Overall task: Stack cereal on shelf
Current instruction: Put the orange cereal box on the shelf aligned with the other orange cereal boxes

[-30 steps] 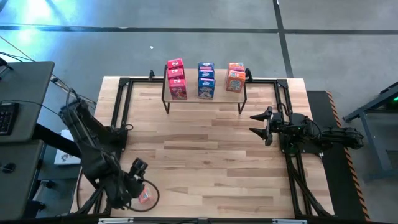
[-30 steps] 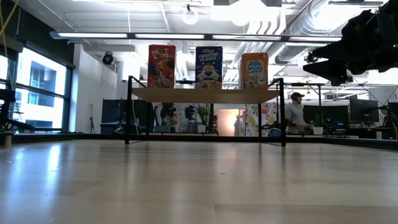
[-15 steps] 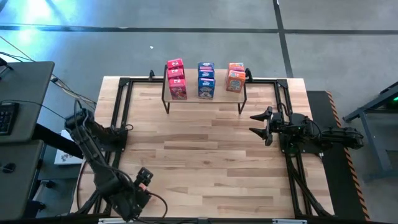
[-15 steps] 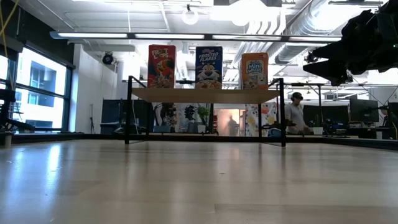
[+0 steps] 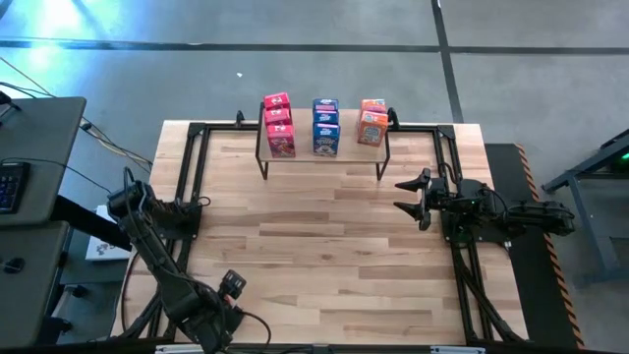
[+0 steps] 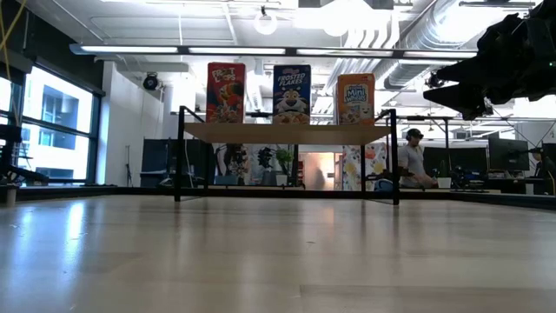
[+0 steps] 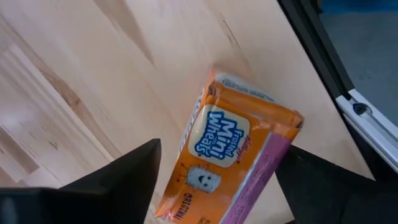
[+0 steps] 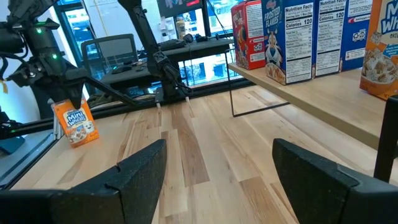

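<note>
The shelf (image 5: 324,147) at the far edge of the tabletop (image 5: 324,256) carries the cereal in three rows: red boxes (image 5: 278,125), blue boxes (image 5: 325,125), orange boxes (image 5: 372,122). From the low view, one box of each colour faces front, upright on the board. The right claw (image 5: 407,198) hovers over the tabletop's right side, fingers spread wide with nothing between them, the shelf ahead of it and slightly off to one side, well apart. Down at the near left corner, the left claw (image 5: 231,287) is spread too, and the last orange box (image 7: 233,155) sits right between its fingers (image 7: 124,177), not pinched as far as the wrist view tells. That box reads Frosted Mini-Wheats, orange face, pink side panel, corners intact, close to the tabletop's black edge frame (image 7: 317,56). From the right wrist view, it stands upright (image 8: 74,122) under the left arm. A person (image 6: 412,162) is in the room behind the shelf.
</note>
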Available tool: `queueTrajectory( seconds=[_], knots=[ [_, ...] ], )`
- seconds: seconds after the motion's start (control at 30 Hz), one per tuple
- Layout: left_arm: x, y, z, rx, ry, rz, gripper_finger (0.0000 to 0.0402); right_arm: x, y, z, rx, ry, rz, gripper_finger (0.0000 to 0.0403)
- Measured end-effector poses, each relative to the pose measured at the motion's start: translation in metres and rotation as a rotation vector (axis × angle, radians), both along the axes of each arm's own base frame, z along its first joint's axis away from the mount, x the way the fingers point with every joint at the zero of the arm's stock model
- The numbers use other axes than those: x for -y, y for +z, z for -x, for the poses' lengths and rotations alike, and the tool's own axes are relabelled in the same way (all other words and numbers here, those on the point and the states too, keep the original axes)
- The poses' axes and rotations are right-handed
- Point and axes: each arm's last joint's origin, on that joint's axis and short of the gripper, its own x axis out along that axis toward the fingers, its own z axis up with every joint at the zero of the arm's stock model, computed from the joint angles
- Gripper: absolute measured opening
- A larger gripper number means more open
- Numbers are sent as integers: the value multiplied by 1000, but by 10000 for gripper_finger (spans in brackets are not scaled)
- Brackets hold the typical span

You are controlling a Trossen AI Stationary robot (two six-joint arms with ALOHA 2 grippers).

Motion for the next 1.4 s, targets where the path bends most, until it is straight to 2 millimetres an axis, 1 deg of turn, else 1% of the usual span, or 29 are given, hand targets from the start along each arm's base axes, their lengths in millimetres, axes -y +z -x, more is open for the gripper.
queueTrajectory(
  seconds=[0.4,0.53,0.67,0.87,1.0,1.2,1.4],
  knots=[
    [-1,0,-5,7,-19,20,189,0,0,0,0,0,0,284],
    [-4,0,-11,15,-23,27,169,0,0,0,0,0,0,284],
    [-9,2,-21,32,-23,42,159,0,0,0,0,0,0,284],
    [-23,10,-45,67,-20,62,150,0,0,0,0,0,0,284],
    [-37,21,-64,102,-27,75,150,0,0,0,0,0,0,284],
    [-66,36,-97,176,-14,95,149,0,0,0,0,0,0,284],
    [-100,42,-128,273,34,113,149,0,0,0,0,0,0,284]
  ],
)
